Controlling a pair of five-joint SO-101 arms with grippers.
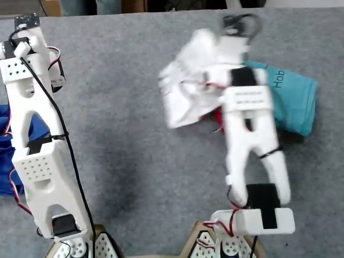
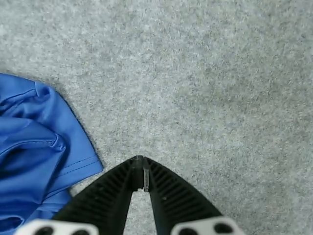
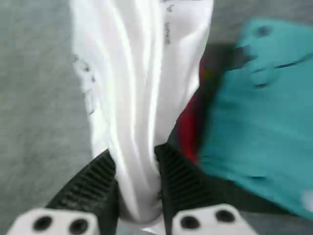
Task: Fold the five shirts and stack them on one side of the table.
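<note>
A white shirt (image 1: 188, 88) hangs bunched and lifted at the far middle of the table. My right gripper (image 3: 134, 178) is shut on a fold of the white shirt (image 3: 139, 73). Beside it lies a teal shirt (image 1: 293, 102), also in the right wrist view (image 3: 254, 107), with a red shirt (image 1: 217, 119) (image 3: 188, 132) peeking out between the two. A blue shirt (image 1: 5, 145) lies crumpled at the table's left edge. My left gripper (image 2: 142, 174) is shut with nothing in it, over bare cloth just beside the blue shirt (image 2: 34, 147).
The grey table cover (image 1: 134, 161) is bare across the middle and front. The right arm (image 1: 250, 134) stretches over the red and teal shirts. The left arm (image 1: 37, 161) runs along the left side, near the blue shirt.
</note>
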